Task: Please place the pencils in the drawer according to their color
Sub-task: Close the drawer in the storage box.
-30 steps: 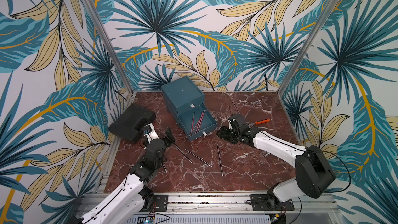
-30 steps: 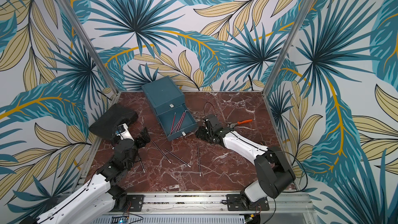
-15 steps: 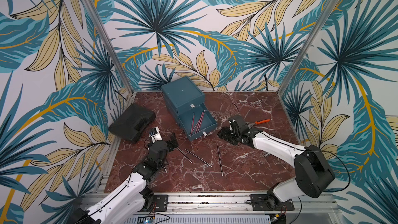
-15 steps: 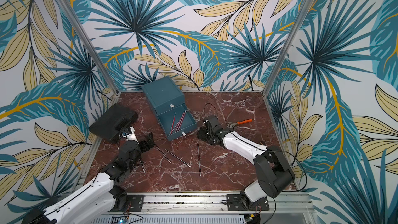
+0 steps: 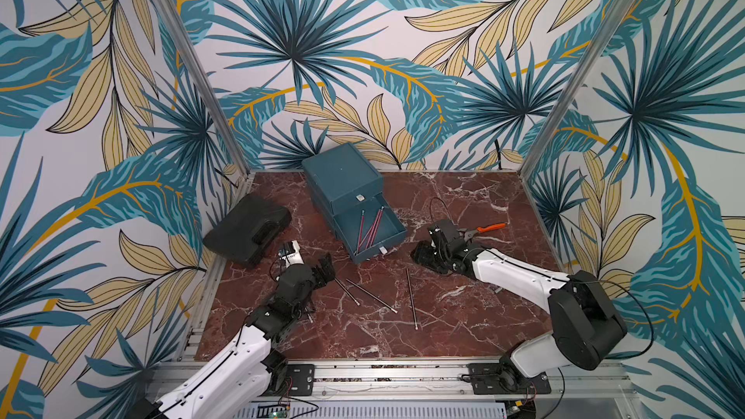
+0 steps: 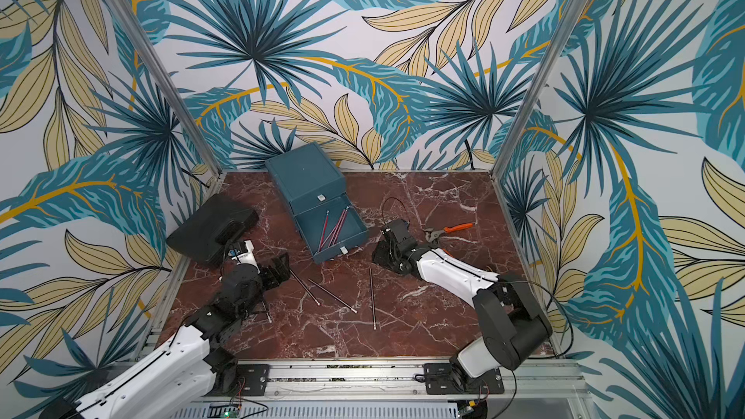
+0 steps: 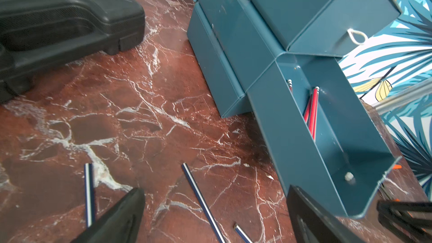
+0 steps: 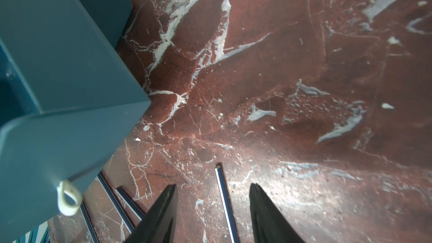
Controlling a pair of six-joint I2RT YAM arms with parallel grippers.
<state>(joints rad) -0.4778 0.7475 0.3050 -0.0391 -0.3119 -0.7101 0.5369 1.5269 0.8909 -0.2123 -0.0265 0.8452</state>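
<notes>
While my left gripper (image 7: 215, 189) gapes wide, a dark pencil (image 8: 225, 206) lies on the table beyond my right gripper's (image 8: 213, 185) parted jaws.

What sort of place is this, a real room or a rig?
Probably a staged robot test cell: leaf-print panels on aluminium posts enclose a small marble-look tabletop, and the left arm and right arm mount on a metal rail at its front.

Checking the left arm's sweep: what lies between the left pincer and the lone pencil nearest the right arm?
Two dark pencils, lying angled on the marble; both top views show them between the left pincer and the lone pencil.
</notes>
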